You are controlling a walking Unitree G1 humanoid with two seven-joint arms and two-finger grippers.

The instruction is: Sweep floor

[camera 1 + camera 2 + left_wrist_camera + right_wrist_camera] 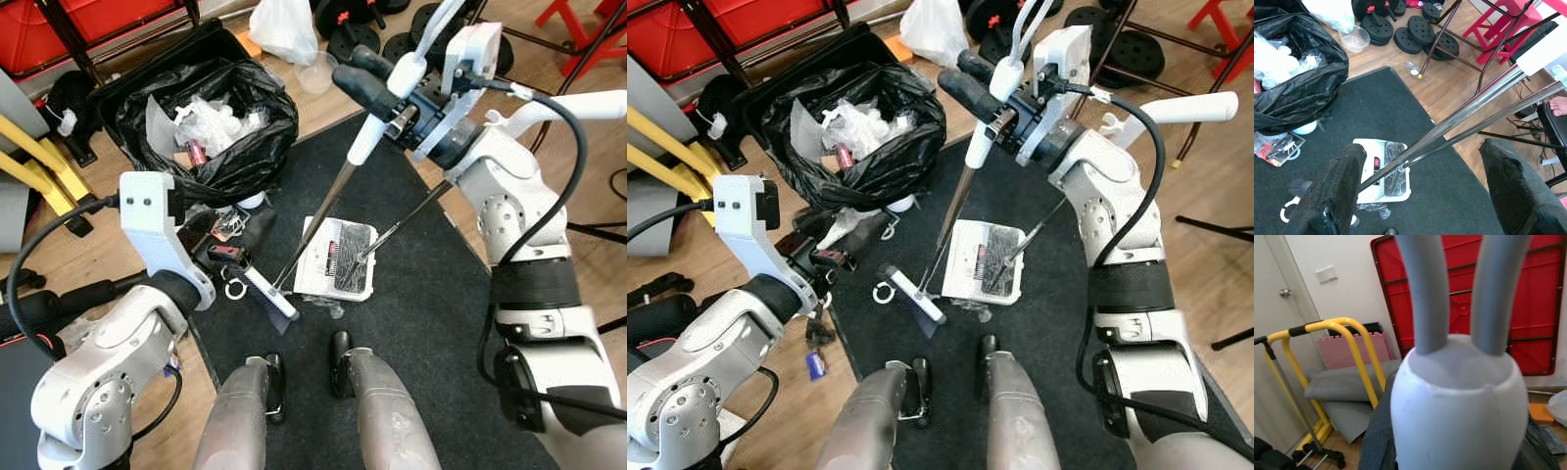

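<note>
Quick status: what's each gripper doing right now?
Left gripper: jaws open, holding nothing, near the two metal poles.
Right gripper: closed on the white broom handle.

bin: black-bagged trash bin (211,117) left-front, off the mat
dustpan: white plastic dustpan (338,259) on dark floor mat (431,323), right of small brush (266,292)

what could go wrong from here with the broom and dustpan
1. The right gripper holds the white handle of the metal-poled broom near the top, so the brush end could swing and scatter debris.
2. The white dustpan on the dark mat already holds litter; a bump may spill it.
3. Loose litter beside the black bin bag sits near the robot's feet.
</note>
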